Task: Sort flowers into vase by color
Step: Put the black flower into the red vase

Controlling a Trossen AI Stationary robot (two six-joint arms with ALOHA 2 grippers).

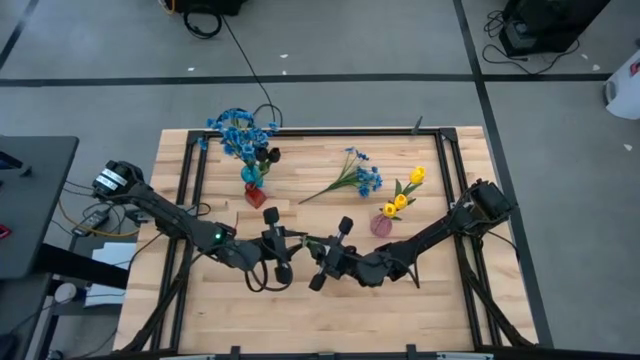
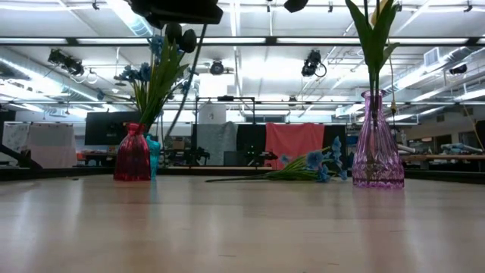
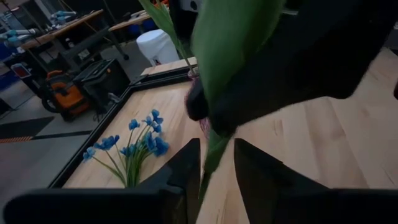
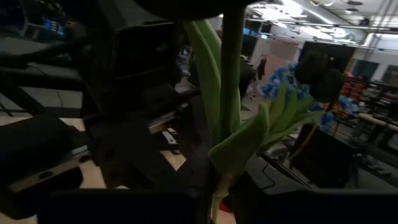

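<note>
Flowers are mid-sort, and one green stem [image 4: 231, 74] sits right at the centre of the action, low in the middle of the high view where both arms meet. The left end effector [image 1: 280, 262] and the right end effector [image 1: 325, 268] face each other almost nose to nose there. In the left wrist view a broad green leaf and stem [image 3: 217, 149] run down between that arm's dark fingers [image 3: 180, 168], which stand a little apart around it; whether they actually pinch it I cannot tell. The right wrist view shows the stem rising straight up from between its own fingers, so it looks gripped there, though the contact itself is hidden. My read: a handover or regrasp of a single flower, bloom not visible.

Farther up the counter [image 1: 400, 310], the purple vase [image 1: 381, 224] right of centre already carries yellow tulips [image 1: 402, 196]. Loose blue flowers [image 1: 352, 178] lie flat on the wood in the middle, still to be placed. At upper left of the high view, a red vase [image 1: 256, 194] and a teal vase [image 1: 250, 175] stand together, with blue blossoms [image 1: 236, 130] and a dark tulip [image 1: 268, 155] above them.

Next, one end effector needs a firm hold low on the stem while the other lets go cleanly. Then the flower must be carried upright to the vase of its colour and the stem tip threaded into that narrow neck.
</note>
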